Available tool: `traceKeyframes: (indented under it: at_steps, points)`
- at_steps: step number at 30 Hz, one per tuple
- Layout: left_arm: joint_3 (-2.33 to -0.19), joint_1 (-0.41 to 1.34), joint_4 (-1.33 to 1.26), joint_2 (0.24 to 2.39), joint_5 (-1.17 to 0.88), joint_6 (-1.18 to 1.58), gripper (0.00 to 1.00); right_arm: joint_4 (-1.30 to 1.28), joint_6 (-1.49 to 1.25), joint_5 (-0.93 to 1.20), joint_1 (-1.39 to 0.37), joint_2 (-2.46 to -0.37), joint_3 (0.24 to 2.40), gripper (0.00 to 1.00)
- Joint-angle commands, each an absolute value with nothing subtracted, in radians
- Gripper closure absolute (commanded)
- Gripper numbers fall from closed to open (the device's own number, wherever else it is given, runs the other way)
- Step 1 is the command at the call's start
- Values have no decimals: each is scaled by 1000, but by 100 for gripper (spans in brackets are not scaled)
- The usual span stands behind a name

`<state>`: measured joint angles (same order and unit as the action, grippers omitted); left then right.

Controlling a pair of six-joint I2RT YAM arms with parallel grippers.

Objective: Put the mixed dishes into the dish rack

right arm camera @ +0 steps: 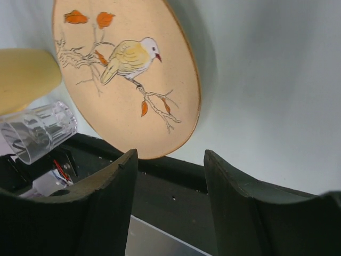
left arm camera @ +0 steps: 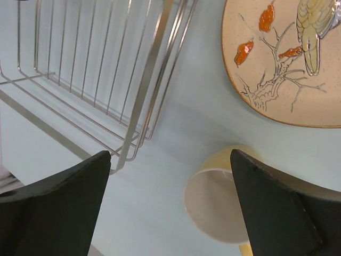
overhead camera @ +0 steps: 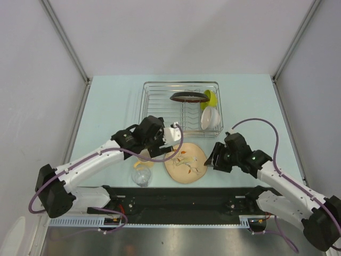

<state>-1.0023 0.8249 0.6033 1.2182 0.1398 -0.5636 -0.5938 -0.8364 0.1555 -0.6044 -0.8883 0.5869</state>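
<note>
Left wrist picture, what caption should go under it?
Open left end effector above the cream-yellow mug, beside the dish rack and bird plate.

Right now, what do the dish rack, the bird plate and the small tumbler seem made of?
Dish rack: shiny silver wire, so metal, likely steel. Bird plate: probably glazed ceramic, speckled beige with a brown rim. Small tumbler: transparent, ribbed; glass or clear plastic, I cannot tell.

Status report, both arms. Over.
Left gripper open over mug. Right gripper open at plate edge. Glass also outside rack. Nothing in the way.
</note>
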Motion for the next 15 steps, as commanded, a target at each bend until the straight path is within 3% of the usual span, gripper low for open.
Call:
traceKeyframes:
  at_steps: [1,15]
  points:
    - [-976,850,557,1244,190,-632,0,-404,-998,181,-585,-926,503,42]
    - [-950,888,502,1381,133,-748,0,-83,-1169,107,-532,-864,230,43]
